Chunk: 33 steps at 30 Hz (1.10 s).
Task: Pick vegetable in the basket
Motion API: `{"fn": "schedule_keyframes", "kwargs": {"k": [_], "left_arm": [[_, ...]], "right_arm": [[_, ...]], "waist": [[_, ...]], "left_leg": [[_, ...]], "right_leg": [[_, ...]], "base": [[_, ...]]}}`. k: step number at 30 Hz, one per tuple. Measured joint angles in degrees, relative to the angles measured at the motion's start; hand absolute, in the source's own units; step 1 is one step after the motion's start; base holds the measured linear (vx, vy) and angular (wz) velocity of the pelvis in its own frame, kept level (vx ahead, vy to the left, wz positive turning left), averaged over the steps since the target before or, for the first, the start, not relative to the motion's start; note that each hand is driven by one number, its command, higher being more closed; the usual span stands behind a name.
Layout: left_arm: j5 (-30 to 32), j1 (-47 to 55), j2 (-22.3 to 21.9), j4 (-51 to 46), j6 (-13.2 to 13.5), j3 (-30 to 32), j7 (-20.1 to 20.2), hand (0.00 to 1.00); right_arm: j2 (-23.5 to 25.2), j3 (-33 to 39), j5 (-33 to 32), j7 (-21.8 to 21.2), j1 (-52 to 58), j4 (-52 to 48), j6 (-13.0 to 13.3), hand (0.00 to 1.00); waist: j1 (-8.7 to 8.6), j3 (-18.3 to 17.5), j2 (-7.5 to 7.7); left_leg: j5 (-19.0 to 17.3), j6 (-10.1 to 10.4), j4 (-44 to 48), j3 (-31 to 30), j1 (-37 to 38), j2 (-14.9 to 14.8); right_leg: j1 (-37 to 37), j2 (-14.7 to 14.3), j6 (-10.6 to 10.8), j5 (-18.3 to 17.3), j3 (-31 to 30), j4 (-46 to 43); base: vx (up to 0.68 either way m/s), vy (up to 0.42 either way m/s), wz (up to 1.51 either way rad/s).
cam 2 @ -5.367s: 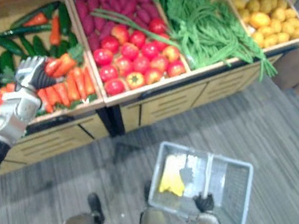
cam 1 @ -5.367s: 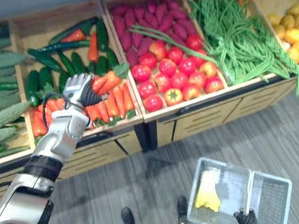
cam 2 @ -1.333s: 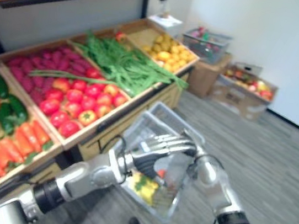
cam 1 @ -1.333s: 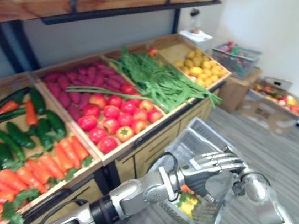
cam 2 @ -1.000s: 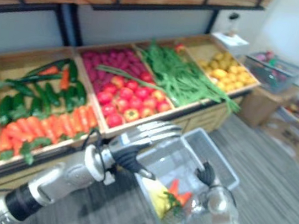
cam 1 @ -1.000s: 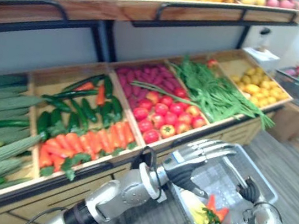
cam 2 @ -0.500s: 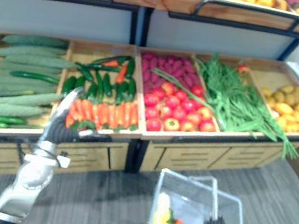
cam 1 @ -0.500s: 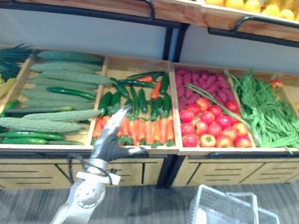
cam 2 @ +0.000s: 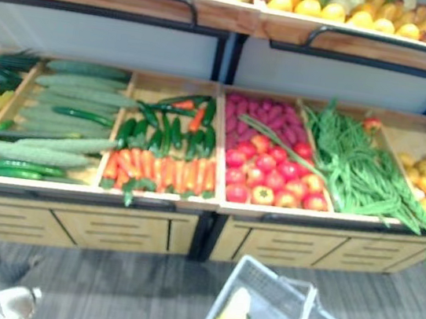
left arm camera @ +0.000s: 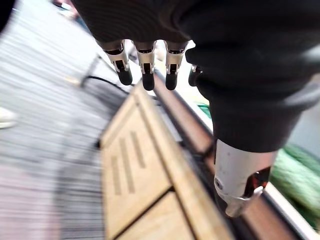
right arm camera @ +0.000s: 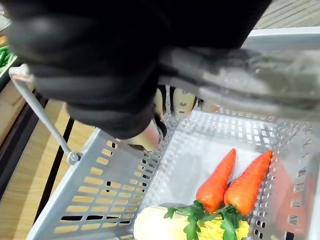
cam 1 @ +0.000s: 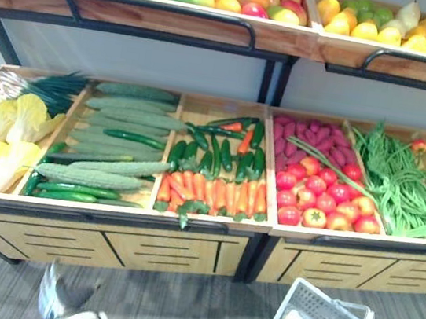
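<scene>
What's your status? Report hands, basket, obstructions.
Left hand open, empty. Right hand shut on basket handle. Two carrots in basket. No obstruction seen.

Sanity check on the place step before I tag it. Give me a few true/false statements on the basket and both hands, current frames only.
1. Two carrots lie in the basket. True.
2. The left hand holds a carrot. False: its fingers are straight and hold nothing.
3. The right hand is curled round the basket's handle. True.
4. The basket rests on the tomatoes. False: it is in front of the stand, over the floor.
</scene>
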<state>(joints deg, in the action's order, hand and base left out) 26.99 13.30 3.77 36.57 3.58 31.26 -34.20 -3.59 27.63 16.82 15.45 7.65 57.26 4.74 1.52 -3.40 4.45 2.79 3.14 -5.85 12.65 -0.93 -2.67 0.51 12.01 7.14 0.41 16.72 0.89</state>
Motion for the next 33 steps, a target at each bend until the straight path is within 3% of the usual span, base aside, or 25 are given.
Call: {"fn": "schedule_keyframes", "kwargs": {"k": [5,9,14,17,31,32,33], "left_arm": [[-8.00,0.98,-1.97,14.20,-1.63,6.98,-1.37,0.00],[-10.68,1.73,-2.66,19.00,-1.74,7.20,1.38,0.00],[-10.95,1.43,-2.27,21.79,-1.53,2.66,10.06,0.00],[-10.61,1.28,-2.29,23.12,-1.43,-0.39,12.95,0.00],[-10.95,-0.13,-0.73,25.07,-0.35,-8.93,18.91,0.00],[-10.95,-0.14,-0.73,25.07,-0.35,-9.02,19.27,0.00],[-10.96,-0.71,-0.48,25.02,-0.33,-9.61,19.61,0.00]], "right_arm": [[0.15,1.66,-0.01,0.51,-0.91,3.39,0.75,1.00],[0.08,1.76,-1.19,0.59,-1.94,5.87,0.71,1.00],[-0.18,1.02,-1.64,0.31,-3.37,6.74,0.53,1.00],[-0.55,0.06,-1.62,0.01,-3.92,6.86,0.51,1.00],[-1.88,-1.01,-1.91,-2.28,-4.56,7.19,0.24,1.00],[-2.10,-0.94,-1.92,-2.32,-4.95,7.19,0.22,1.00],[-2.21,-0.41,-2.11,-2.31,-6.12,7.14,0.18,1.00]], "waist": [[0.01,-0.09,-0.02],[-0.25,-0.27,0.02],[-1.17,-0.38,-0.21],[-1.58,-0.39,-0.67],[-2.51,1.10,-1.59],[-2.53,1.72,-1.59],[-2.80,4.15,-1.01]], "left_leg": [[-0.31,-0.05,-0.01,0.71,0.01,-0.06],[-0.60,0.20,0.00,1.20,0.08,-0.05],[-1.31,0.51,0.11,2.06,0.32,0.01],[-1.61,0.60,0.32,2.78,1.04,0.11],[-2.47,1.05,0.37,4.11,2.39,-0.41],[-3.27,1.31,0.59,4.81,3.20,-0.46],[-8.13,0.98,9.12,5.34,1.54,-1.27]], "right_leg": [[0.29,-0.12,0.28,-0.24,-0.71,0.26],[0.33,-0.27,-0.02,-0.02,-1.48,0.89],[0.46,-0.44,0.05,0.11,-2.71,1.11],[0.33,-0.62,0.51,0.39,-3.50,1.17],[0.00,-1.35,0.45,0.31,-5.24,1.67],[0.35,-1.28,0.16,-0.69,-6.32,0.11],[1.10,-0.42,0.18,-3.27,-7.60,-4.78]], "base": [[0.00,0.000,-0.06],[0.02,-0.006,-0.08],[0.05,-0.008,-0.09],[0.06,-0.002,-0.17],[0.01,-0.024,-0.08],[-0.04,0.013,-0.39],[-0.06,0.019,-0.42]]}}
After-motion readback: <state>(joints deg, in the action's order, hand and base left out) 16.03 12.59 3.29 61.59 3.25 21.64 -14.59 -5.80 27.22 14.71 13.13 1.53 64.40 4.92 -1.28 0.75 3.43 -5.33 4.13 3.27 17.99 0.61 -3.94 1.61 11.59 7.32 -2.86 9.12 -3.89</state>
